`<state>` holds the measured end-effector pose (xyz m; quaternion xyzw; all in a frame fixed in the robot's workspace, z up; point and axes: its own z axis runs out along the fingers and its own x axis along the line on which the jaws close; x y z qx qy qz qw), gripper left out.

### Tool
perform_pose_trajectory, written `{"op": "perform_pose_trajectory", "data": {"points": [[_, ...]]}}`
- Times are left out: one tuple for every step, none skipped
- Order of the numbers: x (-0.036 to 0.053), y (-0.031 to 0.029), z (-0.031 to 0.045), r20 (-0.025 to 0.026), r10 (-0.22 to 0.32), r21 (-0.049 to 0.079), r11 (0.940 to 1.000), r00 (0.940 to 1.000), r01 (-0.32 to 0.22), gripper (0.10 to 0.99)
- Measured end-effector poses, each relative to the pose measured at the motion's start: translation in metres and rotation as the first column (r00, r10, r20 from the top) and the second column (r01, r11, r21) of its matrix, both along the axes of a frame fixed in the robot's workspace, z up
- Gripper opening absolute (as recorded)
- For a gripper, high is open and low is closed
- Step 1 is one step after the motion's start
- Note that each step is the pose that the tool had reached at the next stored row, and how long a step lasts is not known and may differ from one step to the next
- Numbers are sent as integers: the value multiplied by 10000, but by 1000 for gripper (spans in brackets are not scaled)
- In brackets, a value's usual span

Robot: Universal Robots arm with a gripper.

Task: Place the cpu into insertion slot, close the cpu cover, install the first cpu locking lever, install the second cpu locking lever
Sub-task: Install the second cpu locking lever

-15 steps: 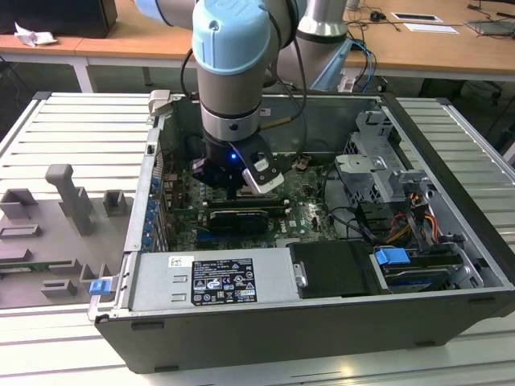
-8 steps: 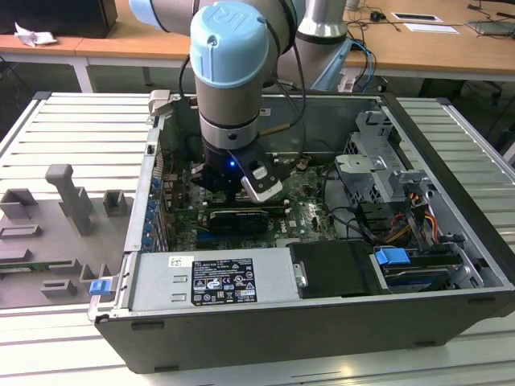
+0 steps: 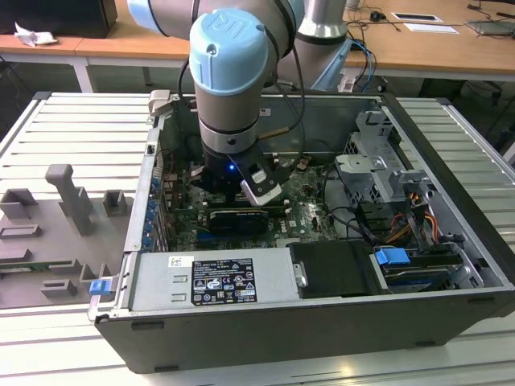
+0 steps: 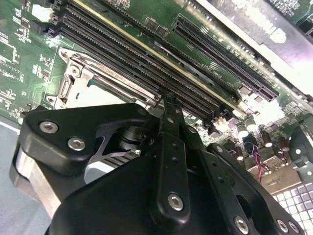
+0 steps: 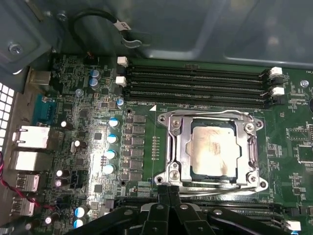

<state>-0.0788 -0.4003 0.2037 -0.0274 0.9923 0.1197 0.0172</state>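
In the first wrist view the cpu point(image 5: 212, 154), a dull silver square, lies in the insertion slot point(image 5: 255, 171) on the green board. The silvery cpu cover point(image 5: 178, 147) lies flat around it, its window showing the chip. A thin metal lever point(image 5: 220, 186) runs along the socket edge nearest my fingers, and another lever point(image 5: 205, 113) along the far edge. My gripper point(image 5: 168, 188) is shut, its two black fingers pressed together with the tips at the near lever by the socket's corner. In the second wrist view one finger point(image 4: 169, 117) points down beside the socket point(image 4: 78, 83). The arm point(image 3: 229, 72) reaches into the open computer case.
Long black memory slots point(image 5: 195, 83) lie just beyond the socket. Capacitors point(image 5: 112, 139) and rear ports point(image 5: 32, 137) stand beside it. In the exterior view a black card point(image 3: 233, 219), power supply point(image 3: 213, 277), drive cage point(image 3: 378, 161) and cables crowd the case. A grey fixture point(image 3: 56, 225) sits outside on the exterior view's left.
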Motion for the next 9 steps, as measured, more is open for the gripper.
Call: {"op": "perform_pose_trajectory", "data": {"points": [[-3,-1,-5,5,2,39,10000,10000,-2,106],[-7,-1,-10,10,3,84,10000,10000,-3,106],[-10,-1,-13,14,5,129,9999,10000,-6,106],[-16,-1,-21,24,7,222,9998,10000,-7,106],[-19,-2,-33,33,9,277,9996,10000,-9,106],[-21,-2,-43,40,13,307,9995,10000,-14,106],[-25,-2,-51,46,15,331,9995,10000,-17,106],[-29,-3,-56,49,17,354,9994,10000,-19,106],[-32,-3,-61,52,20,377,9993,10000,-22,106]]}}
